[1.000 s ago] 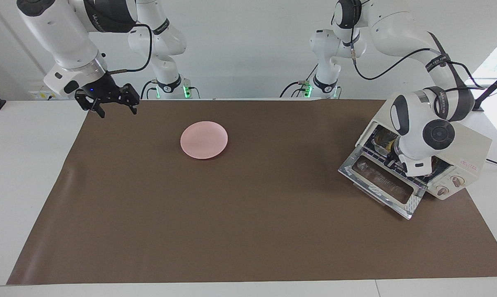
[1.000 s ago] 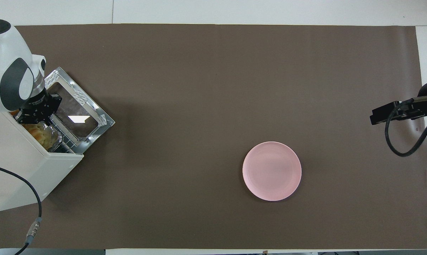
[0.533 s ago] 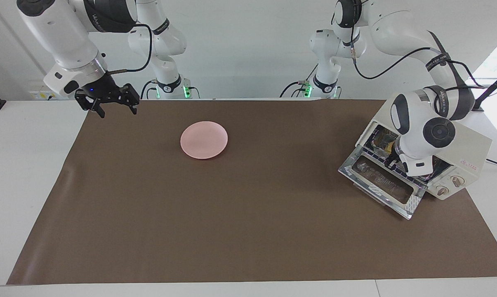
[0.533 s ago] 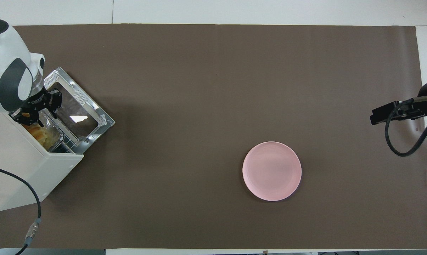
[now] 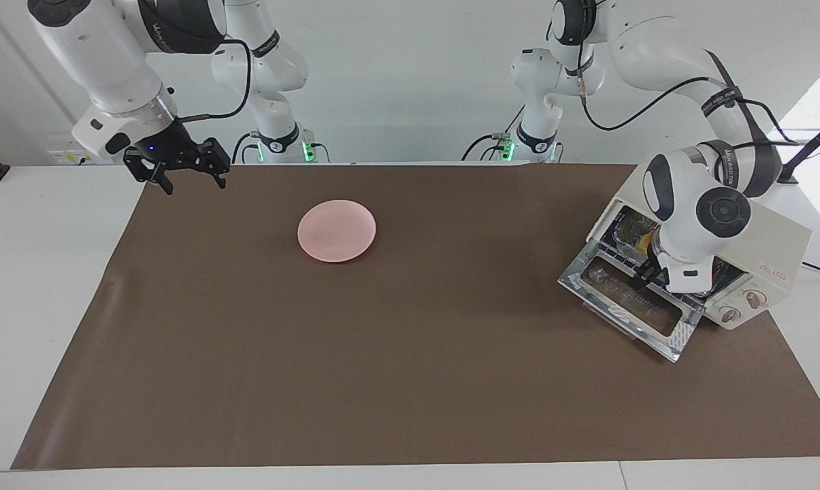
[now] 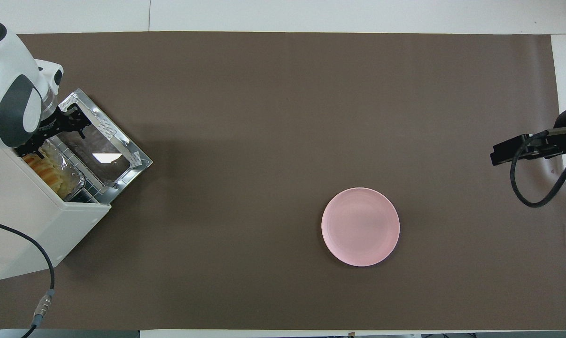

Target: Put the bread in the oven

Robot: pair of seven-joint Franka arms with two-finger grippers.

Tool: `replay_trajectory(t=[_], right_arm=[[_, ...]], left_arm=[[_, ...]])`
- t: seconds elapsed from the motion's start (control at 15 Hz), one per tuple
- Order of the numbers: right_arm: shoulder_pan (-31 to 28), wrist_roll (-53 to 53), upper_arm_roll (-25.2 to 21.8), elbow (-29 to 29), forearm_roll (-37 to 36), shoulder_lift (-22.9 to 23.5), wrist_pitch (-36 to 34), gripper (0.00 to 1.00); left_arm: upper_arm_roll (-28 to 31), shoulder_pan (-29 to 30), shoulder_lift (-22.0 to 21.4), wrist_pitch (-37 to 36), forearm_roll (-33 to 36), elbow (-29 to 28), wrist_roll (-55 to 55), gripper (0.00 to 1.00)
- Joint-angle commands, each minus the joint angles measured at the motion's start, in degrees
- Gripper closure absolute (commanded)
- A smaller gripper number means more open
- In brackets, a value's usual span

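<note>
The bread [image 6: 47, 170], a golden ridged loaf, lies in a crinkled foil tray [image 6: 71, 177] on the rack inside the cream-white oven [image 6: 27, 225] at the left arm's end of the table. In the facing view only a yellow bit of the bread [image 5: 645, 239] shows past the arm, inside the oven [image 5: 774, 235]. The glass door [image 6: 105, 152] hangs dropped open. My left gripper [image 6: 57, 134] is open at the oven's mouth, over the door's hinge edge, holding nothing; in the facing view the left gripper [image 5: 646, 278] is mostly hidden by the wrist. My right gripper [image 5: 193, 184] waits open above the middle of the mat's edge at its own end.
An empty pink plate [image 5: 336, 231] sits on the brown mat [image 5: 410, 381], toward the right arm's end and near the robots. A black cable [image 6: 43, 281] hangs from the left arm toward the robots' edge of the table.
The left gripper has opened and risen a little, staying at the oven's mouth. The bread stays in the foil tray. The right arm has not moved.
</note>
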Motion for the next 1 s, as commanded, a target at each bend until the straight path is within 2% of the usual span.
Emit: replay_trajectory(t=[0.0, 0.13, 0.33, 0.47, 0.67, 0.93], right_arm=[[-0.69, -1.46, 0.33, -0.60, 0.96, -0.97, -0.75, 0.00], [-0.69, -1.46, 0.24, -0.60, 0.96, -0.97, -0.75, 0.00], [-0.69, -1.46, 0.24, -0.60, 0.96, -0.97, -0.75, 0.00], [-0.69, -1.46, 0.33, -0.60, 0.96, -0.97, -0.75, 0.00], [-0.69, -1.46, 0.33, -0.60, 0.96, -0.97, -0.75, 0.00], [-0.69, -1.46, 0.33, -0.60, 0.96, -0.97, -0.75, 0.00]], left_arm=[[0.06, 0.01, -1.63, 1.00, 1.18, 1.01, 4.45, 0.00], [0.15, 0.01, -2.68, -0.57, 1.01, 3.38, 8.75, 0.00], [0.15, -0.08, -6.72, -4.61, 0.39, 3.39, 16.56, 0.00], [0.15, -0.08, -10.31, -8.30, -2.85, 2.95, 22.02, 0.00], [0.15, -0.17, -15.33, -13.22, -3.48, 1.98, 28.53, 0.00], [0.06, -0.78, -18.41, -17.62, -6.10, 1.89, 29.25, 0.00]])
